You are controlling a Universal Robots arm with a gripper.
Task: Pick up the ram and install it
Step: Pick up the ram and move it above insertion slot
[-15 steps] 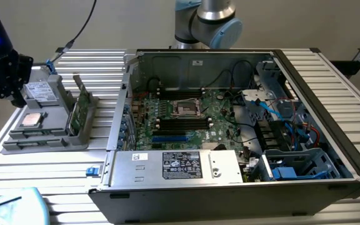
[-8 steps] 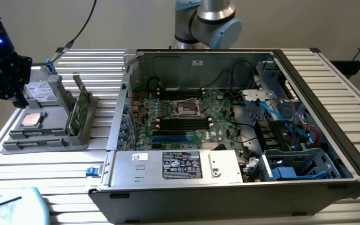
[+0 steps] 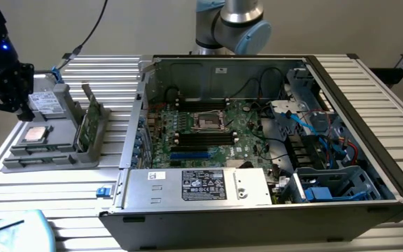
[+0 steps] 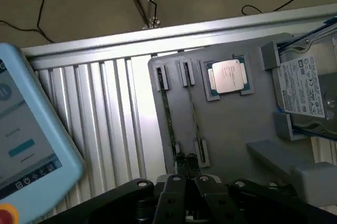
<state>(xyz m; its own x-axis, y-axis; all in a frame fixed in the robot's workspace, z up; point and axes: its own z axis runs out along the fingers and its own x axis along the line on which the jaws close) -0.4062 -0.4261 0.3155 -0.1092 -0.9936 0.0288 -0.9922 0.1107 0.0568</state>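
Starting at the ram [image 4: 169, 113]: a thin green stick standing on its long edge in the end clips of a grey holder [image 4: 237, 124], with a second stick [image 4: 192, 112] just beside it. We judge this keeps the upper edge free for a grasp from above. The gripper [image 4: 184, 170] hangs over one end of the two sticks, the ram not yet lifted; its jaws are together, holding nothing. The same holder keeps a processor [image 4: 227, 75] flat in its own pocket and a hard drive [image 4: 308, 90], white label too small to read. A pale blue touch-screen pendant [image 4: 26, 145] lies near. Well apart, the computer case [image 3: 187, 73] lies on its side, open, so the board's black slots [image 3: 205, 137] face up, seemingly empty. The power supply [image 3: 203, 185] sticker is illegible.
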